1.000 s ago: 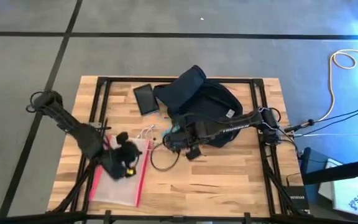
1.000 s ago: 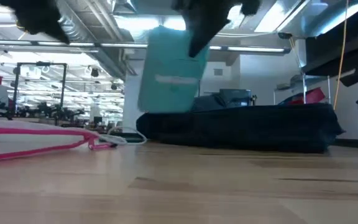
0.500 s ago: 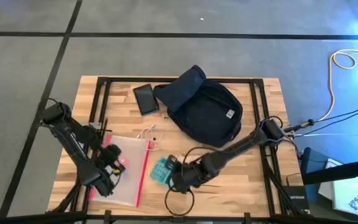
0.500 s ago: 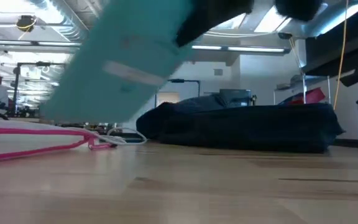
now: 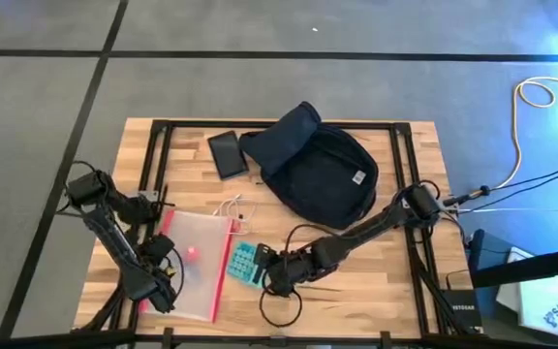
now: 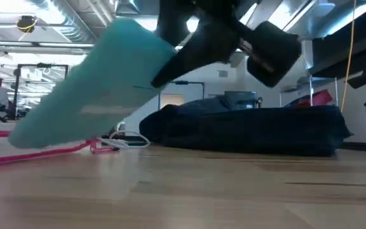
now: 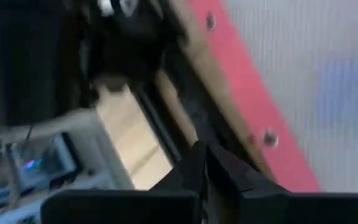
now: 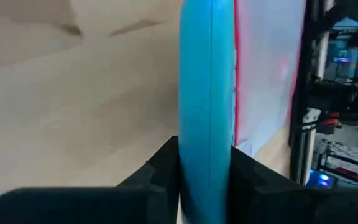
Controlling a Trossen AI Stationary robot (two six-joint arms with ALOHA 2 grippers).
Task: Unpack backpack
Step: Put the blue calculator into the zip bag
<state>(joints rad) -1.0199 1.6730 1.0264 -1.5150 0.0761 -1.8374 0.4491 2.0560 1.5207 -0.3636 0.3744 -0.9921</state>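
Observation:
The dark navy backpack (image 5: 318, 167) lies flat at the table's far middle, and shows as a low dark mound (image 6: 246, 130) in the low view. My right gripper (image 5: 267, 271) is near the front edge, shut on a flat teal device (image 5: 245, 264) with a grid of keys. The device hangs tilted (image 6: 88, 95) beside a clear red-edged pouch (image 5: 192, 267). My left gripper (image 5: 160, 281) is shut at the pouch's near left edge (image 7: 241, 93), with nothing between its fingers (image 7: 201, 152). My right gripper pinches the teal device's two broad faces (image 8: 207, 134) between its two fingers, at the end nearer the table's right side. The fingers (image 8: 163, 165) come in from the right, slanting down. The device tilts, its free end (image 6: 18, 133) low near the pouch. Whether that end touches the table I cannot tell.
A black phone-like slab (image 5: 227, 153) lies left of the backpack. A white cable (image 5: 232, 206) sits by the pouch's far corner. A black cable loop (image 5: 281, 305) trails from my right arm at the front edge. Bare wood lies to the near right.
My right gripper has carried the teal device from the backpack toward the near edge and down, beside the pouch. The device has tipped from hanging nearly upright to a steep slant. My left gripper has drawn back from over the pouch toward the near left corner.

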